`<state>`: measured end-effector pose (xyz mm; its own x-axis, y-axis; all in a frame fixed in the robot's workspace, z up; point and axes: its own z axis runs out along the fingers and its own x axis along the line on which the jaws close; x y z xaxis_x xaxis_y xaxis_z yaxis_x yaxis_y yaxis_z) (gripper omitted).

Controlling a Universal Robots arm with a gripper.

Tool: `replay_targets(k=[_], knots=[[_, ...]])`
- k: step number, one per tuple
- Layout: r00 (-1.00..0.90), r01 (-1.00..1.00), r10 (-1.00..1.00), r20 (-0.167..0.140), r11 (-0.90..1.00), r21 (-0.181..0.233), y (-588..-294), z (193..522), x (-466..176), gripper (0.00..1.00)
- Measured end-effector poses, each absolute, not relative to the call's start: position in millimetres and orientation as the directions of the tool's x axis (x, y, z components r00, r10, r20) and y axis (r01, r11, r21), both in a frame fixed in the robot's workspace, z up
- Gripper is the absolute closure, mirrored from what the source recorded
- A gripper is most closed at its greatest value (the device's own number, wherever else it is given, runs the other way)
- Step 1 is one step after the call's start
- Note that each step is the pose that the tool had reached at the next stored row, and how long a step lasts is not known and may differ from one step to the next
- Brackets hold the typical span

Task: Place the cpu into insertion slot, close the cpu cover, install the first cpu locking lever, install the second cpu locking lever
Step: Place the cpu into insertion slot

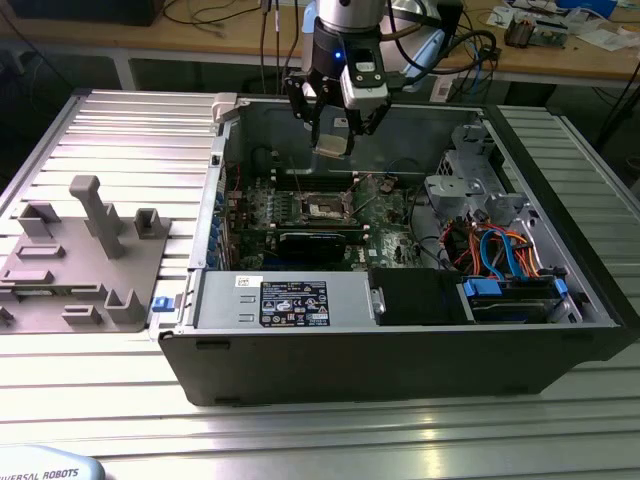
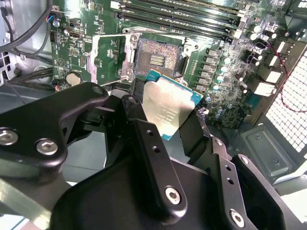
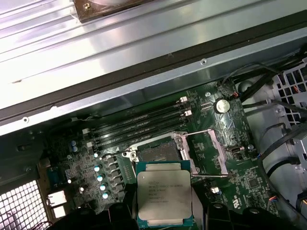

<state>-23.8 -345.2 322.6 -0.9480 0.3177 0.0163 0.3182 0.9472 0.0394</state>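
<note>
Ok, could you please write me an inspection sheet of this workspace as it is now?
Surface: ribbed metal table, carrying an open computer case.
Job's things: chip held above the board; socket empty; cover swung open beside it.
Clutter: grey plastic fixture on the table, at the exterior view's left.
Gripper: gripper shut on the chip, over the case.
Cables: orange and blue cables inside the case, apart from the socket.
Surroundings: workbench behind, with wires on it.

Looks like a robotics lab: an opened computer case (image 1: pixel 400 350) sits on a slotted aluminium table (image 1: pixel 300 440), with a cable-strewn wooden workbench (image 1: pixel 600 62) behind.
</note>
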Motion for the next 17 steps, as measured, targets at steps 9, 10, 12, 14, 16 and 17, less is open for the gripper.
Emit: replay_targets(k=[9, 10, 12, 14, 16, 17], knots=[[-0.943, 0.333, 0.333, 0.018, 0.942, 0.044, -345.2, 322.1, -23.8, 0.46], [-0.943, 0.334, 0.334, 0.018, 0.942, 0.044, -345.2, 322.0, -23.8, 0.46], [-0.942, 0.337, 0.336, 0.018, 0.941, 0.044, -345.2, 322.0, -23.8, 0.46], [-0.941, 0.339, 0.339, 0.018, 0.940, 0.044, -345.2, 321.9, -23.8, 0.46], [-0.940, 0.341, 0.341, 0.018, 0.939, 0.044, -345.2, 321.9, -23.8, 0.46], [-0.940, 0.342, 0.342, 0.018, 0.939, 0.044, -345.2, 321.9, -23.8, 0.46]])
